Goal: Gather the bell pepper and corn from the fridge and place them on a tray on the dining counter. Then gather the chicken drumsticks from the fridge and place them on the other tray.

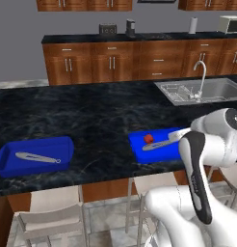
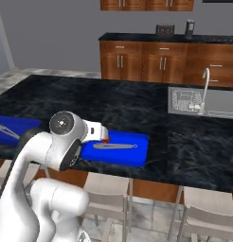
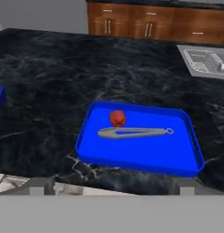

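Bell pepper (image 3: 117,118) sits inside right blue tray (image 3: 177,157) on dining counter (image 3: 63,91), just beside silver tongs (image 3: 134,132). Gripper (image 3: 111,189) spread wide, empty, fingertips barely visible at hand view's bottom edge. Arm hides part of tray in base views. Left tray (image 1: 9,161) with tongs well apart.

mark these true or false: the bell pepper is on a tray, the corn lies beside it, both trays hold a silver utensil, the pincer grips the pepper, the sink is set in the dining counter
1. The bell pepper is on a tray. True.
2. The corn lies beside it. False: only the pepper and a silver utensil lie there.
3. Both trays hold a silver utensil. True: the other tray has its own utensil.
4. The pincer grips the pepper. False: it is open, the pepper lies free.
5. The sink is set in the dining counter. True.
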You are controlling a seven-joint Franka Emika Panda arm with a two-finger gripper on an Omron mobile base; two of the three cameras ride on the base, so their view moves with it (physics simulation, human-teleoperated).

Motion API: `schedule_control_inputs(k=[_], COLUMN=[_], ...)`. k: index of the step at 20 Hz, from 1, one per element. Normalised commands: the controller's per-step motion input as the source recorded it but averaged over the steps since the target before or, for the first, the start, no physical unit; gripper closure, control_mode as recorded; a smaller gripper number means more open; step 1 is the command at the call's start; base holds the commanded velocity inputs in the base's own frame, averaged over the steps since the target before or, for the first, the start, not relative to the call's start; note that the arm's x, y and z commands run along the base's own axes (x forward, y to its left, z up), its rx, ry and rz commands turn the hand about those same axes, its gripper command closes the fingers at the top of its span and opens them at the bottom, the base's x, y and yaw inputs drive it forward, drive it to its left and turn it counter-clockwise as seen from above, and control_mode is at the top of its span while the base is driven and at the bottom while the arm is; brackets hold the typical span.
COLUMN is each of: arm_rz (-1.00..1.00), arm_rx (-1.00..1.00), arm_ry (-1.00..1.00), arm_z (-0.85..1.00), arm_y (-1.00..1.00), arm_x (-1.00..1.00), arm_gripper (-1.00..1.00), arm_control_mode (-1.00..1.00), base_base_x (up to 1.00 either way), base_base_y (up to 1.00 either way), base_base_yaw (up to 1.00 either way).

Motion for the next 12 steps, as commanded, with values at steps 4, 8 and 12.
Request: schedule_control_inputs(k=[4,8,12], arm_rz=[0.0,0.0,0.0], arm_rx=[0.0,0.0,0.0], arm_ry=[0.0,0.0,0.0], arm_z=[0.0,0.0,0.0], arm_y=[0.0,0.0,0.0], arm_x=[0.0,0.0,0.0], arm_gripper=[-1.0,-1.0,-1.0], arm_control_mode=[1.0,1.0,1.0], base_base_x=[-1.0,-1.0,-0.8], base_base_y=[0.0,0.03,0.53], base_base_yaw=[0.01,0.18,0.54])
